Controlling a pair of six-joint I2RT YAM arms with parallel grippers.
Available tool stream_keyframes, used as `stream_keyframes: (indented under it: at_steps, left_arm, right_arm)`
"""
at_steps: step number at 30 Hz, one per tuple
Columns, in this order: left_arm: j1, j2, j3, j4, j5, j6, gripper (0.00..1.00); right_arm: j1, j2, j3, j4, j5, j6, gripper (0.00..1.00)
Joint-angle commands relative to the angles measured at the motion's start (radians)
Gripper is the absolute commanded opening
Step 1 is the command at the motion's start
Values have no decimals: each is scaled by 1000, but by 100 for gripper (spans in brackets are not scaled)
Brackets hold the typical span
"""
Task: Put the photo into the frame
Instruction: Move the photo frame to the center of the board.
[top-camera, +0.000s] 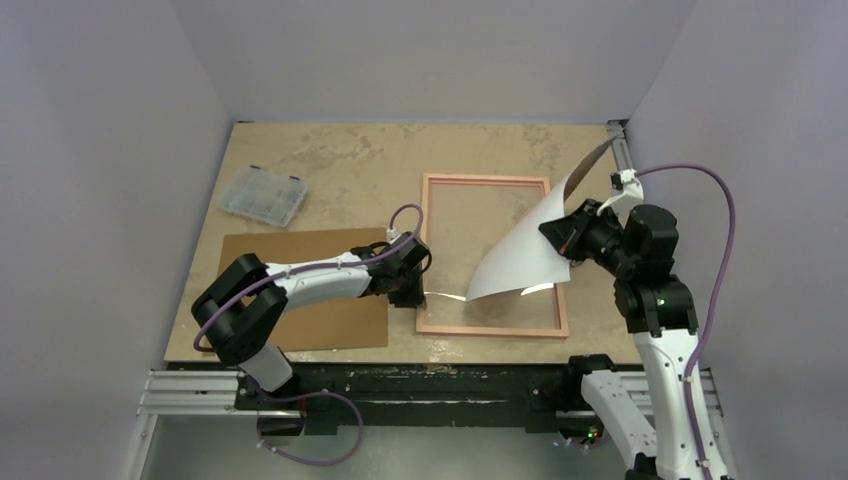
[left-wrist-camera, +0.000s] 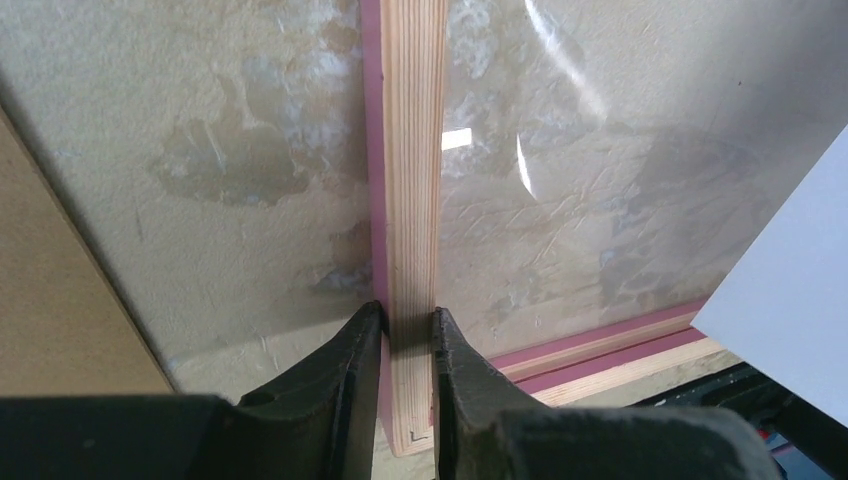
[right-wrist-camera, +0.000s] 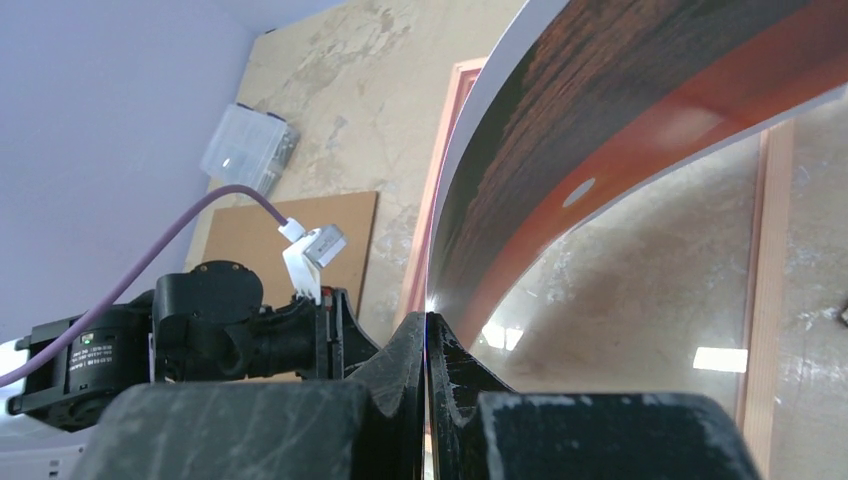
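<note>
The pinkish light-wood frame (top-camera: 487, 180) lies flat in the middle of the table, its clear pane showing the tabletop through it. My left gripper (top-camera: 408, 292) is shut on the frame's left bar (left-wrist-camera: 412, 150) near the near corner, one finger on each side of the wood (left-wrist-camera: 407, 318). Over the frame's right half the photo (top-camera: 520, 255) hangs curled, white back up and low edge near the pane. My right gripper (top-camera: 562, 235) is shut on its right edge. In the right wrist view the jaws (right-wrist-camera: 427, 325) pinch the sheet, and the photo's (right-wrist-camera: 620, 90) dark sea and red sky face down.
A plain brown backing board (top-camera: 300, 290) lies left of the frame, under my left arm. A clear plastic compartment box (top-camera: 263, 195) sits at the back left. Grey walls close in the table on three sides, and a metal rail runs along the near edge.
</note>
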Motion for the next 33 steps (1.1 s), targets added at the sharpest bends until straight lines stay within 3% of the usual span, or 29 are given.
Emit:
stream_keyframes:
  at_steps: [1,10,12,16,18,20,30,33]
  left_arm:
    - [-33,-58,-52,-4,40,-55,0]
    - [-66,-108,-92,6,42,-86,0]
    - [-70,-117,-94,8,53,-83,14]
    - [-70,-189,-110,21,61,-84,54]
    - [-69,-241,-114,24,68,-73,68]
    - [-69,-287,-110,20,70,-59,75]
    - [-59,-430,-83,-120,-29,-14,79]
    - [-47,-445,-93,-167,-69,-18,79]
  right_arm:
    - [-3,6,-9,82,-82,-8,0]
    - [-2,43,-20,142,-193,-22,0]
    - [-3,51,-27,167,-221,-23,0]
    - [-3,89,-10,228,-286,-16,0]
    - [-3,117,17,258,-315,1,0]
    - [-3,153,46,312,-361,31,0]
    - [-2,190,139,640,-573,228,0]
    - [-2,167,113,654,-608,224,0]
